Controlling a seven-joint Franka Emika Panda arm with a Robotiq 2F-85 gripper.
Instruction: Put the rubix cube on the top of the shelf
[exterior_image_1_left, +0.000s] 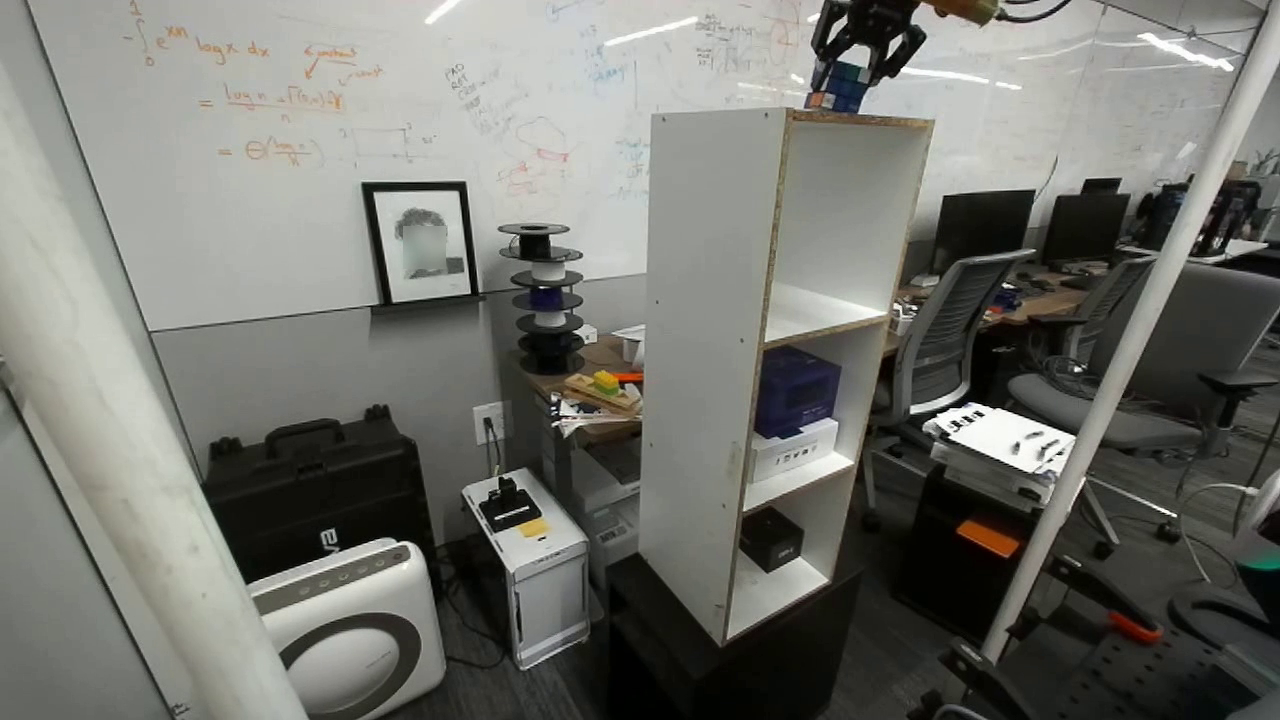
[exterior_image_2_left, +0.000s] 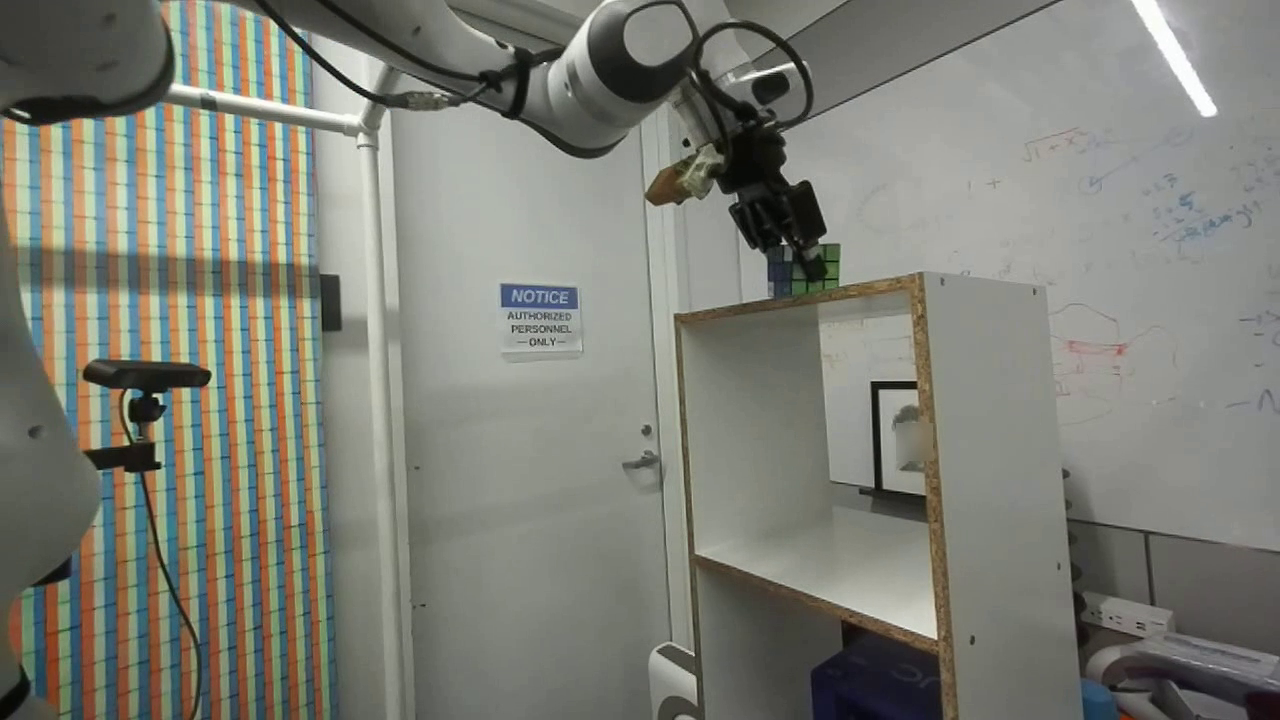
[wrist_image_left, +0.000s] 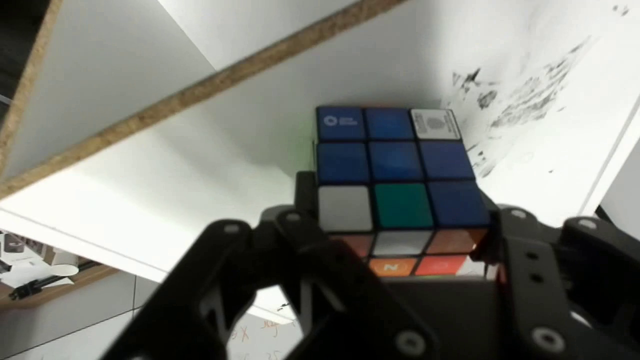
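The rubix cube (wrist_image_left: 395, 165) shows blue, white and green on one face and orange and red below it in the wrist view. It is at the top of the white shelf (exterior_image_1_left: 710, 350) in both exterior views (exterior_image_1_left: 838, 88) (exterior_image_2_left: 780, 272). My gripper (wrist_image_left: 398, 202) has one black finger against each side of the cube, shut on it. The gripper reaches down from above in both exterior views (exterior_image_1_left: 850, 68) (exterior_image_2_left: 797, 258). The cube rests on the top board.
The shelf's front edge (wrist_image_left: 220, 80) runs close beside the cube. Lower compartments hold a dark blue-purple box (exterior_image_1_left: 795, 390), a white box (exterior_image_1_left: 795, 450) and a black box (exterior_image_1_left: 770, 540). A black cabinet (exterior_image_1_left: 740, 660) bears the shelf. A whiteboard (exterior_image_1_left: 560, 120) stands behind.
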